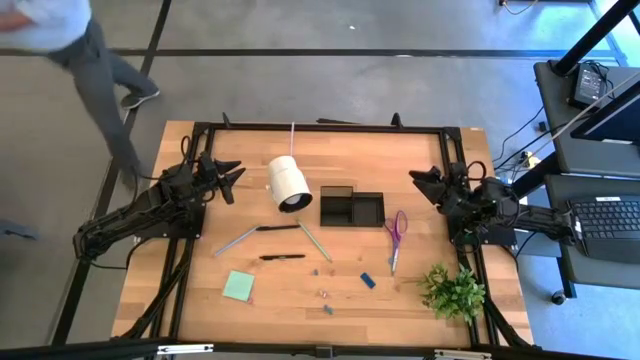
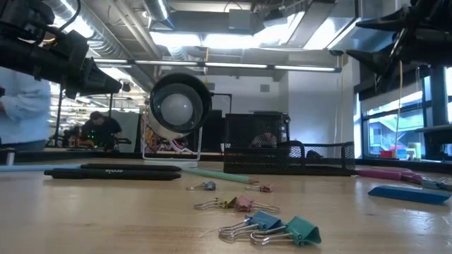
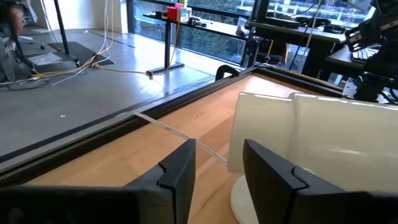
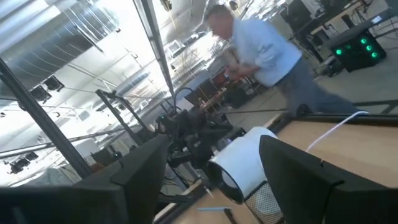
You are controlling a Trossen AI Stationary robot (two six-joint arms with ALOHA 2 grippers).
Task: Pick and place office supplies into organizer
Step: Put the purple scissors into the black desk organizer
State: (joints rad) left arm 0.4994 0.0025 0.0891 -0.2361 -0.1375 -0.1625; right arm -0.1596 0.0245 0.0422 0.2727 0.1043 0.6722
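The black two-compartment organizer (image 1: pixel 352 208) stands mid-table, also seen in the low view (image 2: pixel 289 159). To its right lie the purple-handled scissors (image 1: pixel 397 235). Dark pens (image 1: pixel 280 257) and a light pencil (image 1: pixel 313 240) lie flat left of it, with a mint-green sticky-note pad (image 1: pixel 238 286) nearer the front. A blue bit (image 1: pixel 368 281) and small clips (image 2: pixel 268 226) lie near the front edge. My left gripper (image 1: pixel 228 175) hovers open at the far left, beside a white desk lamp. My right gripper (image 1: pixel 420 180) hovers open at the far right, raised above the table. Neither holds anything.
A white desk lamp stands between the left gripper and the organizer, filling the left wrist view (image 3: pixel 311 149). A green leafy plant (image 1: pixel 453 290) stands at the front right. A person (image 1: pixel 70 50) walks beyond the table's far left corner.
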